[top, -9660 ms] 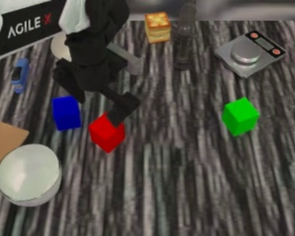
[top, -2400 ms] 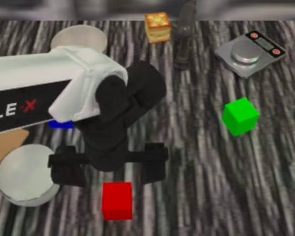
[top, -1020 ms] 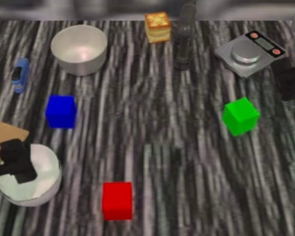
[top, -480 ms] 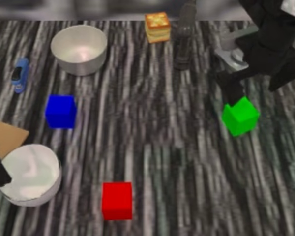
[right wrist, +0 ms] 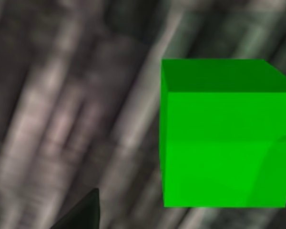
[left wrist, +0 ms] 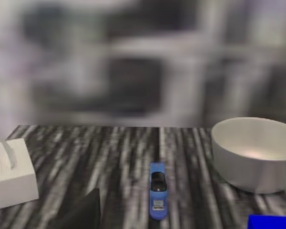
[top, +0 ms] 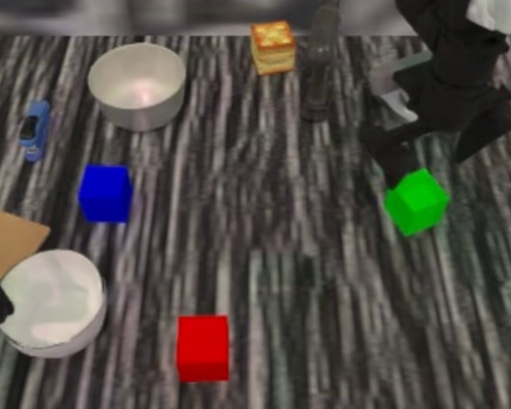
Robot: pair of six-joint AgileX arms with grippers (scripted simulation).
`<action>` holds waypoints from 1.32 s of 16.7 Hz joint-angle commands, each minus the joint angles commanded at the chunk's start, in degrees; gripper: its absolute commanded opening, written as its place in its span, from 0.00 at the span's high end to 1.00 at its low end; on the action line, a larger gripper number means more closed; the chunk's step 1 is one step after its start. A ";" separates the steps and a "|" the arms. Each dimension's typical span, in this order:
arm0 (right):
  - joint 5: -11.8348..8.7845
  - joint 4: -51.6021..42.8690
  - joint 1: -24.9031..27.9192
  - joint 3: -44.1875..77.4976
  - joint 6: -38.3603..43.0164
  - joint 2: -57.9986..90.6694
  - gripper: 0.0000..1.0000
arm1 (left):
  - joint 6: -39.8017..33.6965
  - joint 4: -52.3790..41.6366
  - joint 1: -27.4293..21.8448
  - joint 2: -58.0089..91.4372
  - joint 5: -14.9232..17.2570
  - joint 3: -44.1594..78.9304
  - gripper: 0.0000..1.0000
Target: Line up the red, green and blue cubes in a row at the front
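Cubes sit far apart on my dark streaky table (top: 307, 281). I see the bright red cube (top: 203, 348) near the front edge, a bit left of the middle. The deep blue cube (top: 105, 193) sits on the left side, between the two bowls. The bright green cube (top: 416, 201) sits on the right side, with no other cube near it.

My right gripper (top: 434, 145) hangs over the green cube, just behind it. One black finger (top: 390, 153) points down close to the cube's back corner. The fingers look spread apart with nothing between them. In the right wrist view the green cube (right wrist: 226, 136) fills much of the right side of the picture.

My left arm is parked at the left edge, by the white bowl (top: 51, 300). I cannot tell how its fingers stand. Its wrist view shows a small light-blue gadget (left wrist: 157, 190), a grey metal bowl (left wrist: 255, 152) and a white box (left wrist: 9, 172).
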 joint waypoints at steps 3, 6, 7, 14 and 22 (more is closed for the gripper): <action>0.00 2.32 0.20 -1.97 -0.13 0.63 0.00 | 0.00 0.00 0.00 0.00 0.00 0.00 0.00; 0.02 9.31 0.29 -6.52 -0.01 2.48 0.00 | 0.00 0.00 0.00 0.00 0.00 0.00 0.00; 0.02 11.70 0.33 -8.10 0.03 3.13 0.00 | 0.00 0.00 0.00 0.00 0.00 0.00 0.00; 0.04 15.46 0.41 -11.03 0.11 4.51 0.00 | 0.00 0.00 0.00 0.00 0.00 0.00 0.00; 0.04 15.46 0.41 -11.03 0.11 4.51 0.60 | 0.00 0.00 0.00 0.00 0.00 0.00 0.00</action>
